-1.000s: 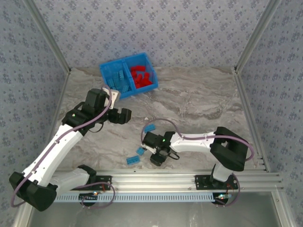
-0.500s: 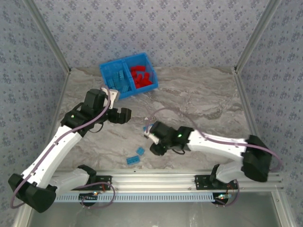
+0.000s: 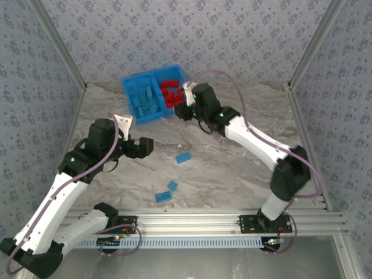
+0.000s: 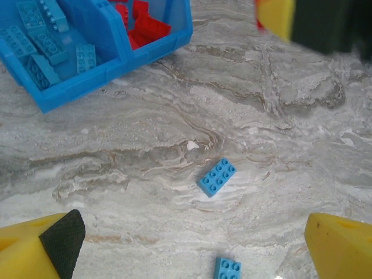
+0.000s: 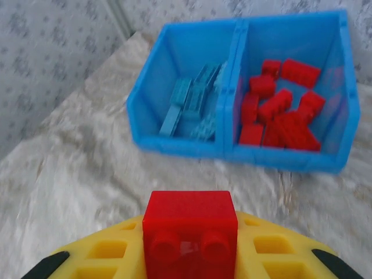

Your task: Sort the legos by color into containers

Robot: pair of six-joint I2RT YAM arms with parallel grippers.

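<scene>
The blue bin (image 3: 135, 87) stands at the back left of the table, split by a divider. Its left compartment holds light blue legos (image 5: 195, 107) and its right compartment holds red legos (image 5: 279, 116). My right gripper (image 5: 190, 256) is shut on a red brick (image 5: 190, 232), just in front of the bin's right side (image 3: 185, 106). My left gripper (image 3: 143, 147) is open and empty above the table, left of centre. Three light blue bricks lie loose on the table (image 3: 183, 157) (image 3: 172, 186) (image 3: 163, 197). Two of them show below the left gripper (image 4: 217, 177) (image 4: 228, 268).
The marble-patterned table (image 3: 244, 133) is walled on both sides by patterned panels with metal posts (image 3: 308, 52). The right arm's forearm (image 3: 256, 142) stretches diagonally across the right half. A metal rail (image 3: 192, 221) runs along the near edge.
My right arm swung from the table's front centre up to the bin, carrying the red brick. My left arm pulled back slightly toward the near left, still open.
</scene>
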